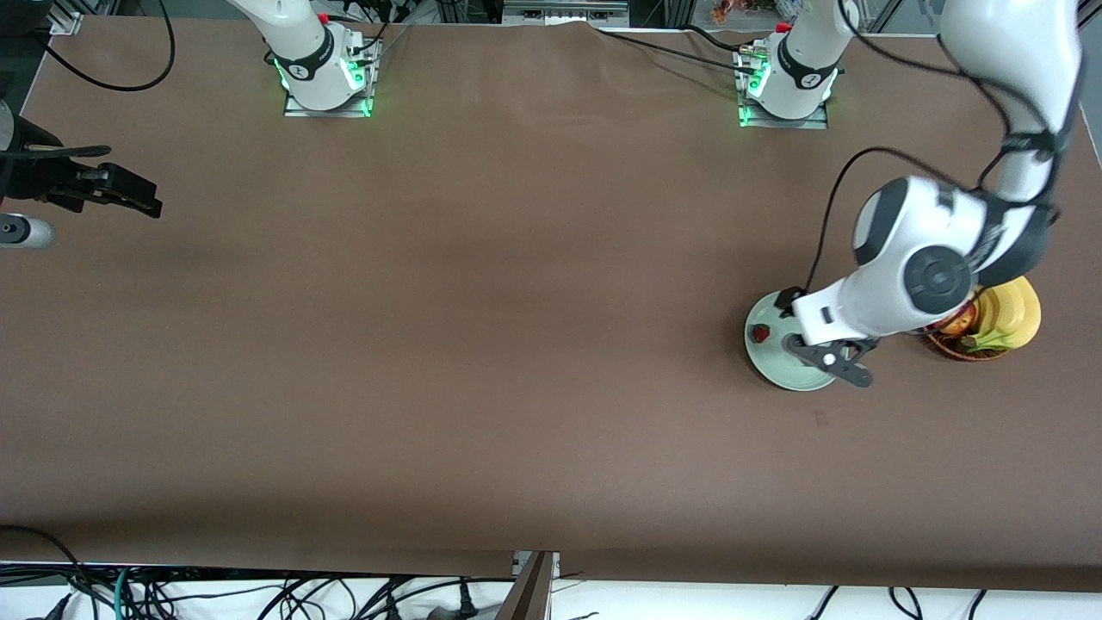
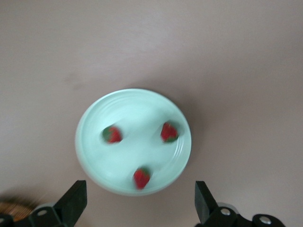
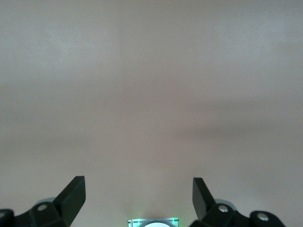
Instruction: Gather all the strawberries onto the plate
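Left wrist view showed our open, empty left gripper [image 2: 137, 208] over the round mint-green plate [image 2: 94, 156], three small red strawberries [image 2: 169, 132] inside; right gripper [image 1: 129, 196] waited open, well apart. Collection looked done; next, retract.

Three red strawberries [image 2: 142, 177] lie apart on the pale mint-green plate [image 2: 94, 156]

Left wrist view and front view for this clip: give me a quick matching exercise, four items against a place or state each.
Items:
1. strawberries
2. left gripper
3. right gripper
4. basket

States:
A. open, over bare table at the right arm's end
B. beside the plate, holds bananas
C. all three lie in the plate
D. open, over the plate

Pairs: 1-C, 2-D, 3-A, 4-B
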